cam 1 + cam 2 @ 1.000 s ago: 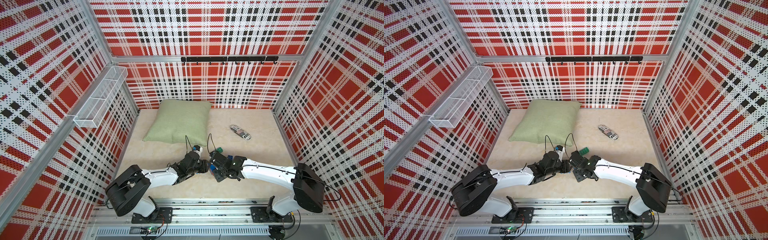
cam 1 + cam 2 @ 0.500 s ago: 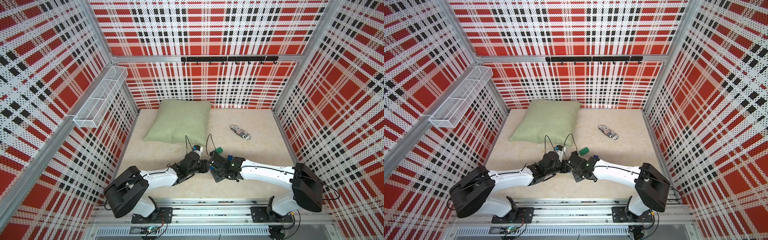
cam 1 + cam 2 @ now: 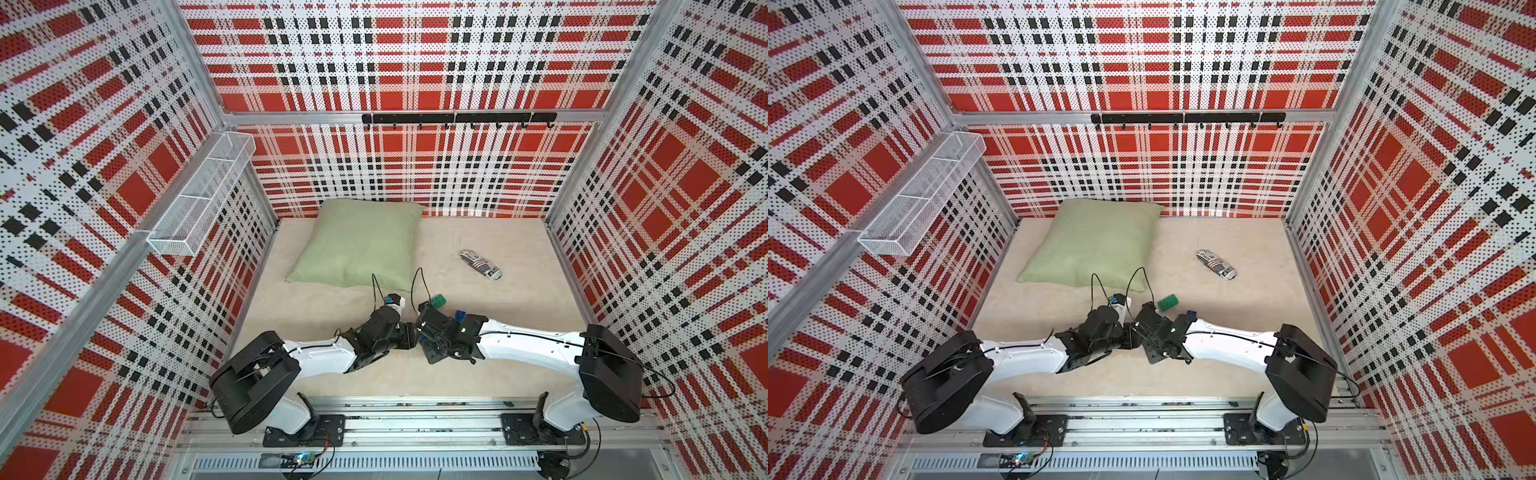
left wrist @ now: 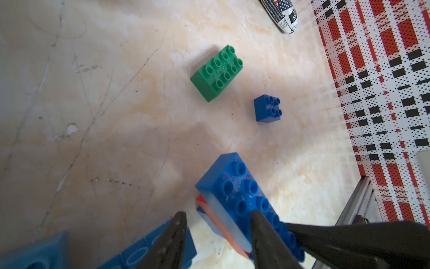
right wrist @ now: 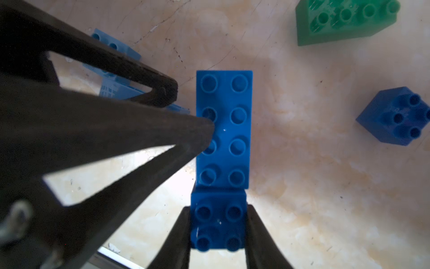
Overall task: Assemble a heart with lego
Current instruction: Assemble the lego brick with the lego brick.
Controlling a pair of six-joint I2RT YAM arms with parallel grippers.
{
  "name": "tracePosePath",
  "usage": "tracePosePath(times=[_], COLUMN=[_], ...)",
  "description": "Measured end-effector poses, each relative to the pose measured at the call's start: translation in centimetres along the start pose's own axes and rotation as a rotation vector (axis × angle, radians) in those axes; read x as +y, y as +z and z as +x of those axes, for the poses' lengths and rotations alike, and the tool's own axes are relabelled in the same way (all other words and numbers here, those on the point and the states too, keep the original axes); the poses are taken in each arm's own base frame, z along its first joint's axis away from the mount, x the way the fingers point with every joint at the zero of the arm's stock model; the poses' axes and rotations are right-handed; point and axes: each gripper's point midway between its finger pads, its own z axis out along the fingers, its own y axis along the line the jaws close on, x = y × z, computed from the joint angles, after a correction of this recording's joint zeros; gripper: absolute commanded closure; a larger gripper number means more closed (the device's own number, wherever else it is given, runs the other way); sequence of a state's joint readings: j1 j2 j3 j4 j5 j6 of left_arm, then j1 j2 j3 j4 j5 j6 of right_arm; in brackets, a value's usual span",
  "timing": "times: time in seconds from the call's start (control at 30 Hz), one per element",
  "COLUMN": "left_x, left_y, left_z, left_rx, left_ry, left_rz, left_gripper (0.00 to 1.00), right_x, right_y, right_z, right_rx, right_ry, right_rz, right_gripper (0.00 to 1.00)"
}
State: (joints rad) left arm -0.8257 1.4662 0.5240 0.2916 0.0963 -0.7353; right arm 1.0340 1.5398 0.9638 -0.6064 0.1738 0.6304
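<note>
Gripping one end of the partly built heart [image 5: 223, 128], the right end effector [image 5: 218, 223] has both fingers clamped on a dark blue four-stud brick joined to a longer dark blue brick. The heart is located near the front of the counter [image 3: 519, 299], between both arms; a red layer shows under its blue top. The left end effector [image 4: 217, 216] straddles the heart's edge with its fingers partly apart; whether it grips cannot be told. A green brick [image 4: 216, 72] and a small dark blue brick [image 4: 267, 108] lie loose nearby. A compartmented wire basket [image 3: 199, 195] hangs on the left wall.
</note>
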Motion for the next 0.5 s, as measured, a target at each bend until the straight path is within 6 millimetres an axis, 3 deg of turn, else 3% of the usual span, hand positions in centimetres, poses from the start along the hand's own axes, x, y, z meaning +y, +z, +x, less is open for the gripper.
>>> tracePosePath(times=[0.5], left_x=[0.03], left_y=[0.01], left_z=[0.0], left_rx=[-0.001], left_ry=[-0.001], left_rz=[-0.001], left_gripper=[0.51], right_x=[-0.41], right_y=[0.38], right_z=[0.28], right_rx=[0.013], right_ry=[-0.009], right_rz=[0.026], right_gripper=[0.72])
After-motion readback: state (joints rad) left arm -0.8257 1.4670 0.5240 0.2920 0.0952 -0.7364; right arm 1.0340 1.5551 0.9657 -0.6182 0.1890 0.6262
